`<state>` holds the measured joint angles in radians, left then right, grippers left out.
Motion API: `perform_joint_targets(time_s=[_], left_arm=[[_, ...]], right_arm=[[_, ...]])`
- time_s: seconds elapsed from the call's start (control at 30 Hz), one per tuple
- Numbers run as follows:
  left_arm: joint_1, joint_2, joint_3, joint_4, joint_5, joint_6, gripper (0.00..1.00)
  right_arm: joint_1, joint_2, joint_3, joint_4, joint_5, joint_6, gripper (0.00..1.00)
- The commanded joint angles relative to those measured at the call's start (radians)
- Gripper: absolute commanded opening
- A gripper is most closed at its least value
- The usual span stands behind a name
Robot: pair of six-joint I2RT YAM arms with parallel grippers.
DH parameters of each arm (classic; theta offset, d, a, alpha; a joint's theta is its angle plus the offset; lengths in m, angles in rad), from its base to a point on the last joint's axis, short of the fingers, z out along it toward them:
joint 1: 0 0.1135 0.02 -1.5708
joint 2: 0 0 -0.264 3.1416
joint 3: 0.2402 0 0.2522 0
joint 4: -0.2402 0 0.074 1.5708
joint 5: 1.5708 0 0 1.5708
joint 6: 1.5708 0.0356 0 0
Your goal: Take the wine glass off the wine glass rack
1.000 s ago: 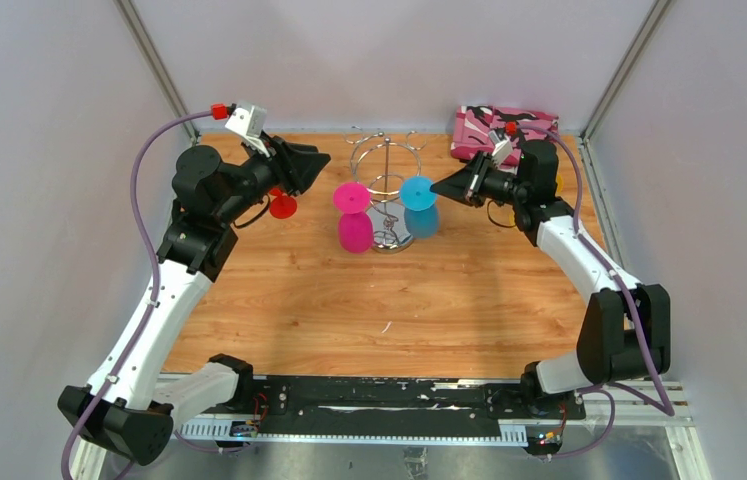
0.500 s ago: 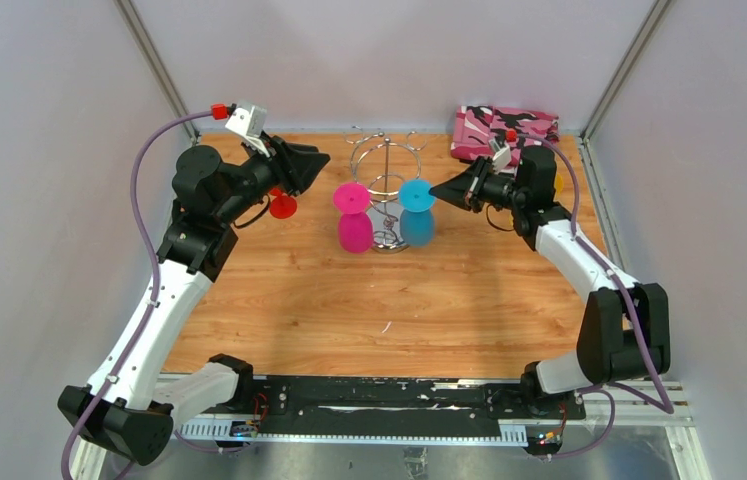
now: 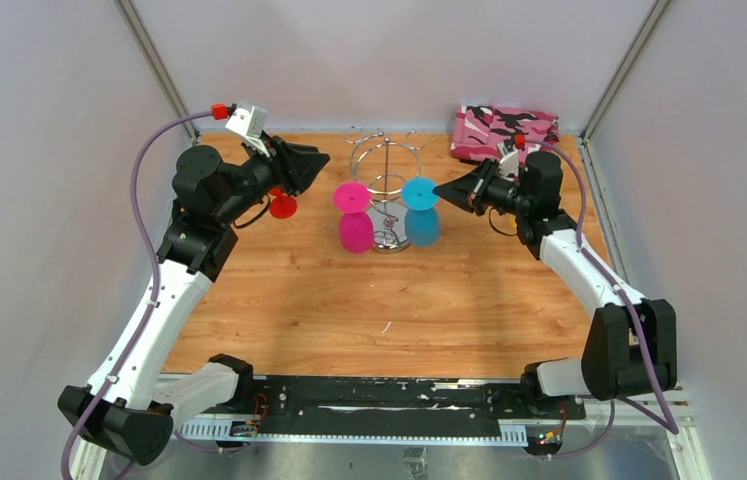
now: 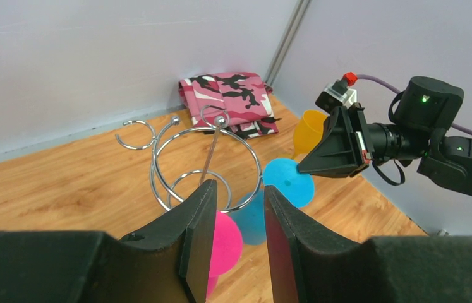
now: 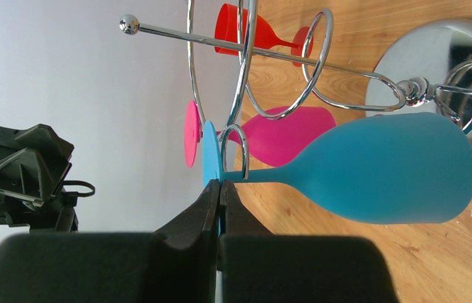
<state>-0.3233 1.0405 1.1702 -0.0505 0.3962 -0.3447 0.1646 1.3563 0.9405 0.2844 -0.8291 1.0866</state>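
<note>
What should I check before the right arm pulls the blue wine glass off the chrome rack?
1. Grip: the right end effector is pinched shut on the foot rim of the blue plastic wine glass: ok.
2. Glass free of the hook: its stem sits inside a curled hook of the shiny chrome wire wine glass rack: not ok.
3. Pull path: the pink plastic wine glass hangs on the other side of the post: ok.
4. Left end effector out of the way: open, apart from the rack: ok.
5. Rack steadied: neither end effector holds it: not ok.
</note>
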Motion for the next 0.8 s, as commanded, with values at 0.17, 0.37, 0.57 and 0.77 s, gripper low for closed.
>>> perform_joint_targets(time_s=[0.17, 0.37, 0.57, 0.77], left_arm=[[-0.007, -0.007, -0.005, -0.006, -0.005, 0.013, 0.39], [-0.007, -0.006, -0.007, -0.004, -0.003, 0.012, 0.39], [-0.007, -0.005, -0.007, -0.002, -0.002, 0.011, 0.39], [-0.007, 0.001, -0.006, 0.0, -0.002, 0.009, 0.39]], right_arm=[[-0.001, -0.061, -0.037, -0.007, 0.04, 0.018, 0.0], [-0.013, -0.085, -0.049, -0.023, 0.046, 0.013, 0.0], [-0.022, -0.118, -0.055, -0.037, 0.058, 0.001, 0.0], [-0.021, -0.151, -0.051, -0.052, 0.052, 0.001, 0.0]])
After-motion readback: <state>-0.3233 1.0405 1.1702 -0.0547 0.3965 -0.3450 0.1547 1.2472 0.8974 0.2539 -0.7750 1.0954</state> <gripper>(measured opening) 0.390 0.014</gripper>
